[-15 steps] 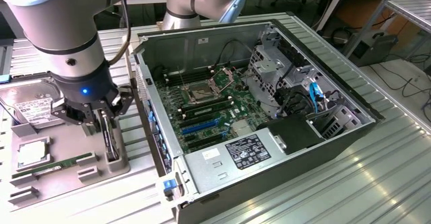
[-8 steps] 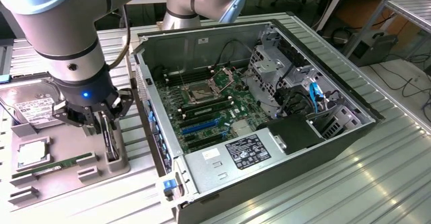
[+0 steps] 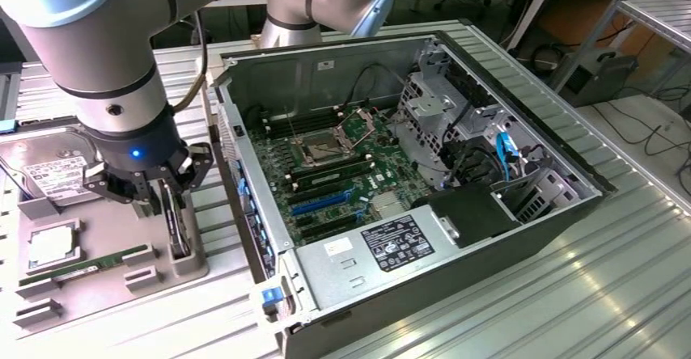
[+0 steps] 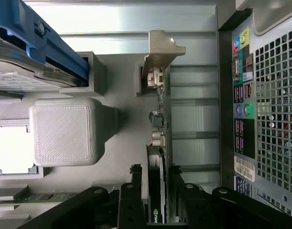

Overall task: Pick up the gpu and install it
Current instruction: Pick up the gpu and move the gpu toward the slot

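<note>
Wrist view first: the gripper [image 4: 155, 168] straddles the graphics card [image 4: 156, 191], one of the fingers [image 4: 136, 191] on each flat face. The jaws stand open, with a thin dark sliver on either side, so I judge the card is not yet clamped. The card stands on its edge, right between the fingers, and its long axis runs straight out ahead of them to the silver bracket [image 4: 160, 50] at its far end. The grip therefore falls at the fan end, across the card's thin dimension.

In the exterior view the gripper [image 3: 151, 201] points straight down over the card [image 3: 178, 230], which sits upright in a slot of the grey tray [image 3: 162, 274]. Just beyond the fingers on one side lies the memory stick [image 3: 86, 266], with the hard drive [image 3: 48, 169] further off. On the other side, beside the tray, the open computer case [image 3: 432, 173] lies with its board facing up.
</note>
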You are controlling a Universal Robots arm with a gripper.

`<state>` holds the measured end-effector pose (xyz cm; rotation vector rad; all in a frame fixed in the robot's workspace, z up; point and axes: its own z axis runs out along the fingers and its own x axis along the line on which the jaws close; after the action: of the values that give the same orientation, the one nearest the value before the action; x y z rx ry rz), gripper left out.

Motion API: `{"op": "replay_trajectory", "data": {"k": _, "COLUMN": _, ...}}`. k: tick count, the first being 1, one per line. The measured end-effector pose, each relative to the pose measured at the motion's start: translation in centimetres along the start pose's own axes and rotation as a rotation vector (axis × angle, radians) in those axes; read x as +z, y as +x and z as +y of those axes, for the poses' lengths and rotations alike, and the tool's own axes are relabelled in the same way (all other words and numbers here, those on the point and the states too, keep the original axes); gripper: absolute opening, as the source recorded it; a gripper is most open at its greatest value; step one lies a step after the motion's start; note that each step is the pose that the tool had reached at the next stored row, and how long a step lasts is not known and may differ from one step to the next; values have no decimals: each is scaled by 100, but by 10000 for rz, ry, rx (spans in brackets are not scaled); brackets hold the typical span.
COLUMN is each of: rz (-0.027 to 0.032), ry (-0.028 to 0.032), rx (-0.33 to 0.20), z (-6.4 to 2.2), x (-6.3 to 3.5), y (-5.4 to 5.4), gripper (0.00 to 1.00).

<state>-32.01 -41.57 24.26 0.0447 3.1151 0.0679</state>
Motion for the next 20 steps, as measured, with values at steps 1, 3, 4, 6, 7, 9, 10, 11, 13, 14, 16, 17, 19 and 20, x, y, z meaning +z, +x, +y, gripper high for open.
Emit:
{"op": "replay_trajectory", "data": {"k": 1, "rz": -1, "ry": 0, "rx": 11, "z": 0, "x": 5, "y": 0, "gripper": 36}}
{"op": "replay_trajectory", "data": {"k": 3, "rz": 2, "ry": 3, "rx": 17, "z": -1, "x": 11, "y": 1, "gripper": 35}}
{"op": "replay_trajectory", "data": {"k": 4, "rz": 2, "ry": 3, "rx": 17, "z": -1, "x": 11, "y": 0, "gripper": 28}}
{"op": "replay_trajectory", "data": {"k": 6, "rz": 0, "ry": 1, "rx": 18, "z": -1, "x": 12, "y": 0, "gripper": 26}}
{"op": "replay_trajectory", "data": {"k": 7, "rz": -1, "ry": 1, "rx": 18, "z": -1, "x": 13, "y": 0, "gripper": 26}}
{"op": "replay_trajectory", "data": {"k": 9, "rz": 0, "ry": 1, "rx": 16, "z": -1, "x": 13, "y": 1, "gripper": 26}}
{"op": "replay_trajectory", "data": {"k": 10, "rz": 1, "ry": 2, "rx": -5, "z": -1, "x": 14, "y": 1, "gripper": 26}}
{"op": "replay_trajectory", "data": {"k": 11, "rz": 1, "ry": -1, "rx": -57, "z": 0, "x": 15, "y": 1, "gripper": 26}}
{"op": "replay_trajectory", "data": {"k": 13, "rz": 10, "ry": -7, "rx": -255, "z": 0, "x": 16, "y": 1, "gripper": 26}}
{"op": "replay_trajectory", "data": {"k": 14, "rz": 15, "ry": -10, "rx": -384, "z": 0, "x": 17, "y": 0, "gripper": 26}}
{"op": "replay_trajectory", "data": {"k": 16, "rz": 21, "ry": -12, "rx": -496, "z": -1, "x": 16, "y": 0, "gripper": 26}}
{"op": "replay_trajectory", "data": {"k": 17, "rz": 21, "ry": -12, "rx": -496, "z": -1, "x": 16, "y": 0, "gripper": 26}}
{"op": "replay_trajectory", "data": {"k": 19, "rz": 22, "ry": -12, "rx": -497, "z": -1, "x": 16, "y": 0, "gripper": 26}}
{"op": "replay_trajectory", "data": {"k": 20, "rz": 21, "ry": -13, "rx": -498, "z": 0, "x": 13, "y": -1, "gripper": 26}}
